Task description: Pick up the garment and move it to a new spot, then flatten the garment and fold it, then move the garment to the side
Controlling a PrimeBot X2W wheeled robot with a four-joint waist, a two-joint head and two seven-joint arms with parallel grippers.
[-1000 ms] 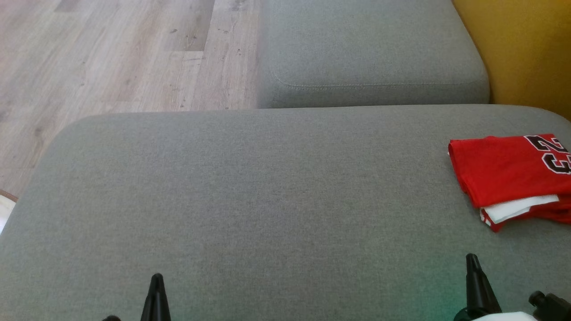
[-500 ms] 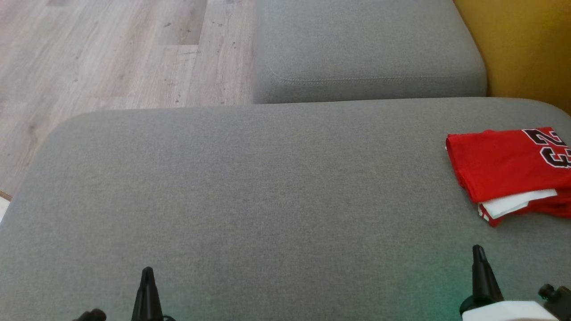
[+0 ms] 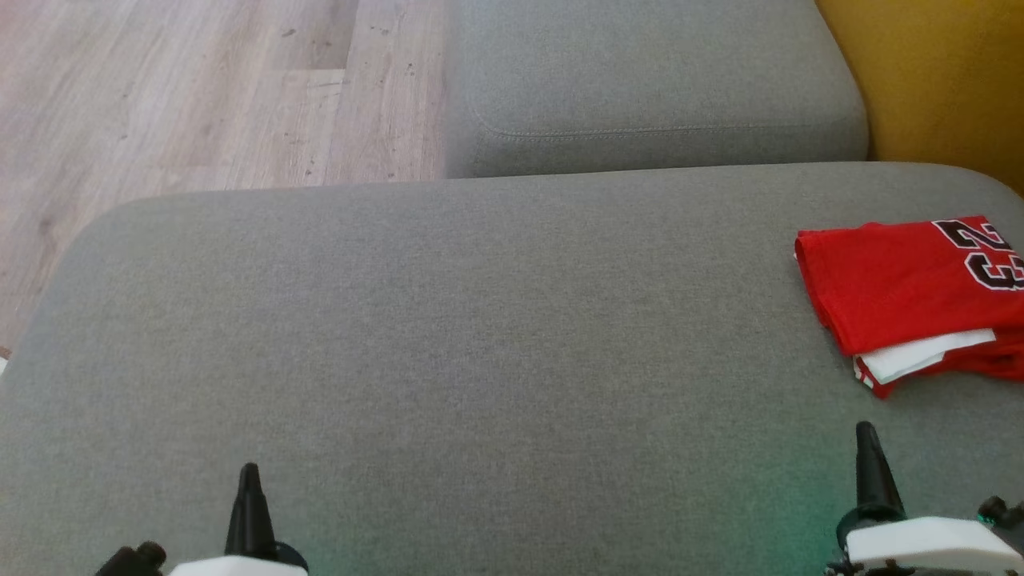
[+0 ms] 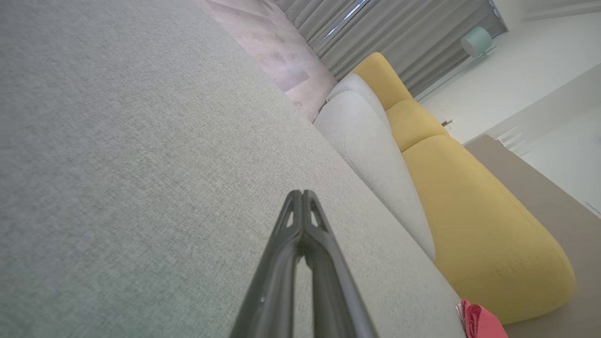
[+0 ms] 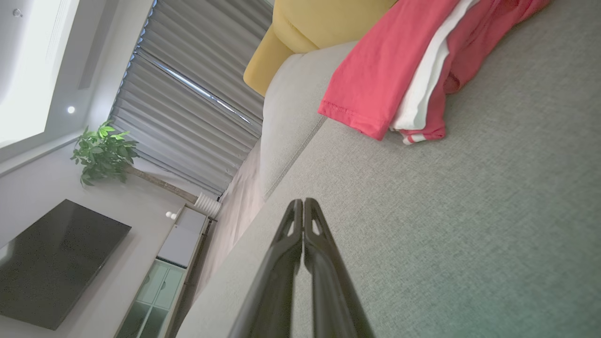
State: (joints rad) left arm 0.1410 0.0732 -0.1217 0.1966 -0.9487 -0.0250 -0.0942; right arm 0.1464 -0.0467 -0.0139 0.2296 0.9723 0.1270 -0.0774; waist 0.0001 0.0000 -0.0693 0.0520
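The folded red jersey (image 3: 896,288) is lying on the grey sofa seat (image 3: 480,320) ahead and right of the right gripper (image 3: 866,436), well apart from the left gripper (image 3: 250,476); both jaw pairs are sitting pressed together, empty; folding and moving aside are seemingly finishing, though the frame edge is cropping the jersey.

One red garment (image 3: 904,296), with two black numerals (image 3: 988,254) on top and one white layer (image 3: 920,356) at its near edge. Two grippers: one left gripper (image 3: 250,474), one right gripper (image 3: 866,434), two long dark fingers (image 4: 277,281) apiece. Two grey cushions: one wide near cushion (image 3: 448,336), one smaller far cushion (image 3: 640,72). One yellow backrest (image 3: 936,80). One wood floor (image 3: 160,104). Farther off in the room: one potted plant (image 5: 103,152), one dark television (image 5: 51,263), one low cabinet (image 5: 162,277), one grey curtain (image 5: 188,117), one round ceiling light (image 5: 71,110).
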